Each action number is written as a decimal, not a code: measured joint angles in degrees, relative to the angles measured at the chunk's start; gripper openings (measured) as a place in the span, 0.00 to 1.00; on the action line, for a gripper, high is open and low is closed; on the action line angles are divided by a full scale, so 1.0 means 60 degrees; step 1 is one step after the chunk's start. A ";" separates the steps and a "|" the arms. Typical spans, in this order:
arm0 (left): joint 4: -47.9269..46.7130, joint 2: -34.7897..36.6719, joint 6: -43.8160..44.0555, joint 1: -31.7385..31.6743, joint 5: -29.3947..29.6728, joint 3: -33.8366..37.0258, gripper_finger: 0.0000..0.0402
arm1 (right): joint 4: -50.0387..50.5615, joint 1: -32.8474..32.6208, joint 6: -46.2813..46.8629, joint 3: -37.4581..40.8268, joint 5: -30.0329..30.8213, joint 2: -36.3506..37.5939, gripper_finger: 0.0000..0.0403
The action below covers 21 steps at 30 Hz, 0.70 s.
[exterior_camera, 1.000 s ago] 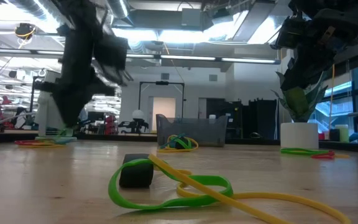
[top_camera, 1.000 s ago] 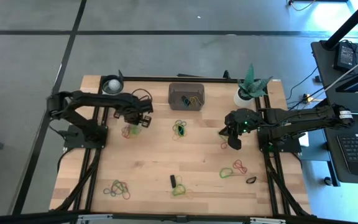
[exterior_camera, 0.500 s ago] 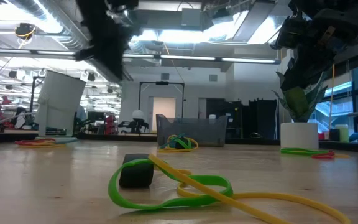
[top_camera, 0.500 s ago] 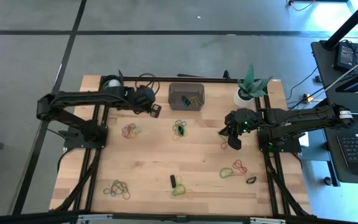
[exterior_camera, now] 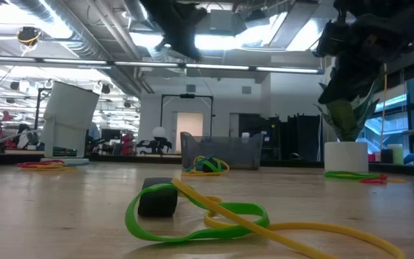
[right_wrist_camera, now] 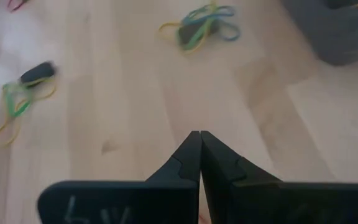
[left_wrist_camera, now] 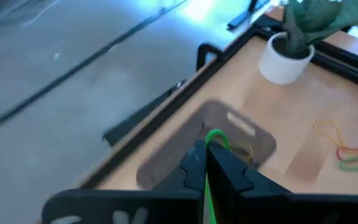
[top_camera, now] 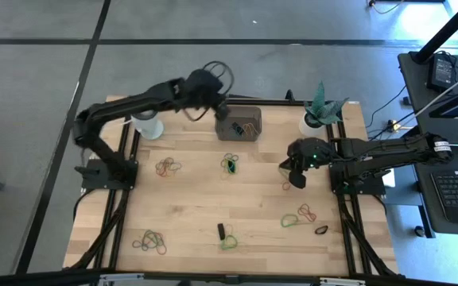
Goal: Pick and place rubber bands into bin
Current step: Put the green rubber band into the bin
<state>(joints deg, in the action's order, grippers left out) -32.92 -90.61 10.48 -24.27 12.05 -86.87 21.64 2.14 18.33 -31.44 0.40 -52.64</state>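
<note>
My left gripper point(left_wrist_camera: 202, 150) hangs high over the left part of the bin point(top_camera: 238, 123), shut on a green rubber band point(left_wrist_camera: 215, 137). The bin point(left_wrist_camera: 253, 134) is a dark rectangular container at the far middle of the table, with some bands inside point(top_camera: 249, 127). Loose rubber bands lie in clusters on the wood point(top_camera: 166, 166), point(top_camera: 230, 164), point(top_camera: 149, 241), point(top_camera: 299, 214). My right gripper point(top_camera: 294, 176) is shut and holds nothing; it hovers over the right half of the table point(right_wrist_camera: 199, 134). My left gripper pinches the green rubber band between its two fingertips. A small loop of the band point(left_wrist_camera: 216, 135) sticks out past the tips, and a green strand point(left_wrist_camera: 205, 198) runs back between the fingers. The fingers slant down toward the bin. The band is lifted clear of the table.
A white cup point(top_camera: 147, 125) stands at the far left and a white plant pot point(top_camera: 312, 121) at the far right of the bin. A black piece with green and yellow bands point(top_camera: 226, 234) lies near the front edge. Bare wood lies between the clusters.
My left gripper has risen from the table beside the red and orange cluster and swung toward the far edge and to the right, ending above the bin. It has turned and tipped on the way, staying shut. The clusters on the table lie as before.
</note>
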 joint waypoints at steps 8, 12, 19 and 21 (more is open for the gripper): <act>-0.1565 -0.3083 -0.2230 -0.0531 -0.1214 -0.2850 0.01 | -0.0084 0.0001 0.0903 0.0000 0.0640 0.0000 0.03; -0.2690 -0.4342 -0.3102 -0.0561 -0.1210 -0.3493 0.01 | -0.0082 0.0001 0.1271 0.0000 0.0926 0.0000 0.03; -0.3299 -0.5901 -0.3956 -0.0550 -0.1191 -0.3657 0.01 | -0.0083 0.0001 0.1691 0.0000 0.1031 0.0000 0.03; -0.3286 -0.6168 -0.4157 -0.0553 -0.1181 -0.3657 0.01 | -0.0092 0.0000 0.1854 0.0000 0.1031 0.0000 0.03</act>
<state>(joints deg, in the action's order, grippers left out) -52.63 -127.62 -14.46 -27.59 4.97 -108.81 21.09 2.15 29.45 -31.44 6.59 -52.64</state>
